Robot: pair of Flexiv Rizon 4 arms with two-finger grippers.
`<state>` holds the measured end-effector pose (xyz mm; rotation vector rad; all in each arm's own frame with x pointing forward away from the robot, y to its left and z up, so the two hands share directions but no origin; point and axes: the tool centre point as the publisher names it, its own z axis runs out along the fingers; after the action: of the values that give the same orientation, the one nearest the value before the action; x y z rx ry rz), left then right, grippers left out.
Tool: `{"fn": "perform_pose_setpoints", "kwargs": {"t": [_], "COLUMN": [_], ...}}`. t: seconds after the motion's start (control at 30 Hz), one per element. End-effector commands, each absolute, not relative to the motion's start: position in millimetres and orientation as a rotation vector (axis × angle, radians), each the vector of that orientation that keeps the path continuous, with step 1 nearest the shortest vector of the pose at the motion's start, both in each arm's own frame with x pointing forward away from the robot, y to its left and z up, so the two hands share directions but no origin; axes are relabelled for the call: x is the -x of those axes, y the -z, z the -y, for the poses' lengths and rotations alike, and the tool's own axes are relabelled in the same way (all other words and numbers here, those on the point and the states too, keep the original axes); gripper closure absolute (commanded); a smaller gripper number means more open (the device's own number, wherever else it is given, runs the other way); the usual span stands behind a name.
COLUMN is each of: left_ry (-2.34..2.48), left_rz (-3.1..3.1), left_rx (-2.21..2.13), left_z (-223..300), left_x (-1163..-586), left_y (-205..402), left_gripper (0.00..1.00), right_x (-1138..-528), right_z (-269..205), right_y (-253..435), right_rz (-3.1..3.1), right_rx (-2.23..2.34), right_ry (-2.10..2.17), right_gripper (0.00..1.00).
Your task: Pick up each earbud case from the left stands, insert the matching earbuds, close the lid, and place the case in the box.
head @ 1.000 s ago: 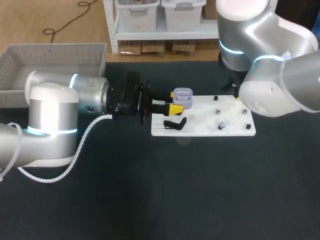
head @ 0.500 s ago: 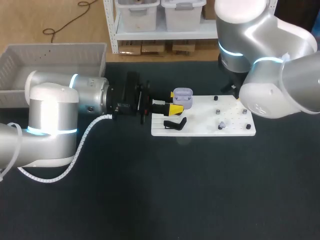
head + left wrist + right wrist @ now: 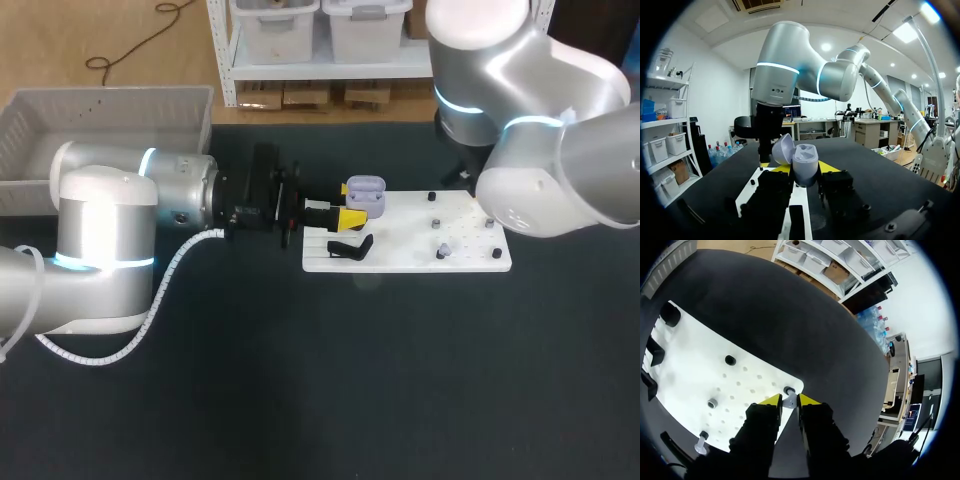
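Dark table [image 3: 400, 380] is covered partly by white board [image 3: 470, 258], open lilac earbud case [image 3: 805, 161] is clamped by left gripper [image 3: 804, 169] above the board's end, small earbud [image 3: 788, 399] is pinched by right gripper [image 3: 789, 401] at a board corner

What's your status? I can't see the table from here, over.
Left hand at the open purple earbud case, grip unclear. Right hand shut on an earbud on the white board. Nothing seen in the way.
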<state>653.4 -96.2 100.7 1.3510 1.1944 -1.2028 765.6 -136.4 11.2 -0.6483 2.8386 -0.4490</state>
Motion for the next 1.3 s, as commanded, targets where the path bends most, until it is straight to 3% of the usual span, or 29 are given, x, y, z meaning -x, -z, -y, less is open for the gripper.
{"fn": "perform_pose_setpoints", "kwargs": {"t": [0.03, 0.43, 0.77, 1.07, 1.3], "left_ry": [1.197, 1.197, 1.197, 1.197, 1.197], "left_rz": [-1.195, -1.195, -1.195, -1.195, -1.195], "left_rx": [-1.346, -1.346, -1.346, -1.346, -1.346], "left_z": [96.4, 96.4, 96.4, 96.4, 96.4], "left_x": [-651.7, -651.7, -651.7, -651.7, -651.7], "left_y": [-100.3, -100.3, -100.3, -100.3, -100.3], "left_gripper": [1.0, 1.0, 1.0, 1.0, 1.0], "right_x": [-763.2, -715.7, -653.4, -618.8, -617.4], "right_z": [134.4, 123.5, 82.6, 28.2, 24.9], "right_y": [-15.2, -87.7, -159.4, -177.4, -178.5], "right_rz": [-2.832, -2.907, -2.996, -2.956, -2.942], "right_rx": [0.648, 0.505, 0.363, 0.39, 0.384], "right_ry": [0.455, 0.367, 0.179, 0.13, 0.128], "right_gripper": [1.0, 1.0, 1.0, 1.0, 1.0]}}
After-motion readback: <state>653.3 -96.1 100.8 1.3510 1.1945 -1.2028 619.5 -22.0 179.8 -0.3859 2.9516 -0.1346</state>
